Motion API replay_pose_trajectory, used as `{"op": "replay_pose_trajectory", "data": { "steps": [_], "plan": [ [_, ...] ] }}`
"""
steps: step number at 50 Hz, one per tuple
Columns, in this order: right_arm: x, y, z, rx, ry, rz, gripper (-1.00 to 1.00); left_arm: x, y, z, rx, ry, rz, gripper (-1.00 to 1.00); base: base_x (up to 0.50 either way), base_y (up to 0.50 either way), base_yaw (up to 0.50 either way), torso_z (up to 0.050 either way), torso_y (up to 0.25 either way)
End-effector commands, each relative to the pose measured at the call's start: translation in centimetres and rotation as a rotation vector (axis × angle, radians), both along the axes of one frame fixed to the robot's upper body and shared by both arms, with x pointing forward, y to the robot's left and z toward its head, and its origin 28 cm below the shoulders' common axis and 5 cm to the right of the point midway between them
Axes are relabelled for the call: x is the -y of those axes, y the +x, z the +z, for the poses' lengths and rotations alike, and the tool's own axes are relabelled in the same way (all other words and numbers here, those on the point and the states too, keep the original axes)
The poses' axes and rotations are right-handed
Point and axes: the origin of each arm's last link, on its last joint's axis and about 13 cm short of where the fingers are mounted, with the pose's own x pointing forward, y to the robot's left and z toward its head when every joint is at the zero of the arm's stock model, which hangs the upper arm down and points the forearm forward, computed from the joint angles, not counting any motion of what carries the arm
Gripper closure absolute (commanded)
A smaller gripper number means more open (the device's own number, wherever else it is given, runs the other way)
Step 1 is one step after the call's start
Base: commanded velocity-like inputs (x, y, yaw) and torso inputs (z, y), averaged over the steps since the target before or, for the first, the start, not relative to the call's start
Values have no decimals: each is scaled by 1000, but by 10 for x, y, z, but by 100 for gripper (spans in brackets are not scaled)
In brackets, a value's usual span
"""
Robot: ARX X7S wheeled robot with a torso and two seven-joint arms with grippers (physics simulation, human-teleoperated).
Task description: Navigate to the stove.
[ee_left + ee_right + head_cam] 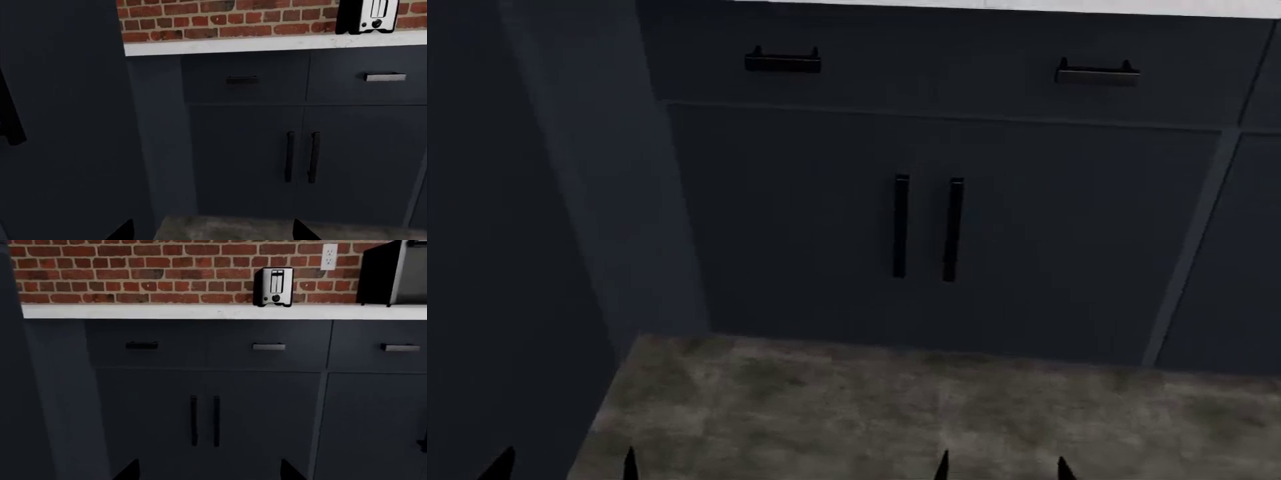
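The stove is out of view in all three views. I face dark blue-grey cabinets (961,230) with short black handles under a white counter (200,311). My left gripper (212,232) is open and empty, only its two black fingertips showing, wide apart. My right gripper (208,471) is also open and empty. Both grippers show as small black tips along the near edge of the head view, the left gripper (563,468) and the right gripper (1002,468), low above the grey stone floor (868,410).
A tall dark panel (521,250) stands close on the left. A silver toaster (277,286) sits on the counter before a red brick wall (133,270). A dark appliance (393,272) stands further right, next to a wall socket (329,256).
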Motion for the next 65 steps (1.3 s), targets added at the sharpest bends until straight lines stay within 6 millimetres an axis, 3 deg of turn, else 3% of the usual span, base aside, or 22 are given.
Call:
{"op": "replay_pose_trajectory", "data": {
  "steps": [1,12,48,65],
  "plan": [
    [-2,0,-1,4,-20,-17,-100,0,0,0,-1,1,1,-100,0,0,0,0,0],
    [0,0,1,19,0,-44,-100,1,-1,1,-1,2,-1,-100,6,-81,0,0,0],
    [0,0,1,27,14,-38,-100,0,-1,0,-2,0,-2,-100,12,-338,0,0,0],
    [0,-1,1,17,12,-31,-100,1,-1,1,-1,1,-2,-100,-146,-173,0,0,1]
  ]
}}
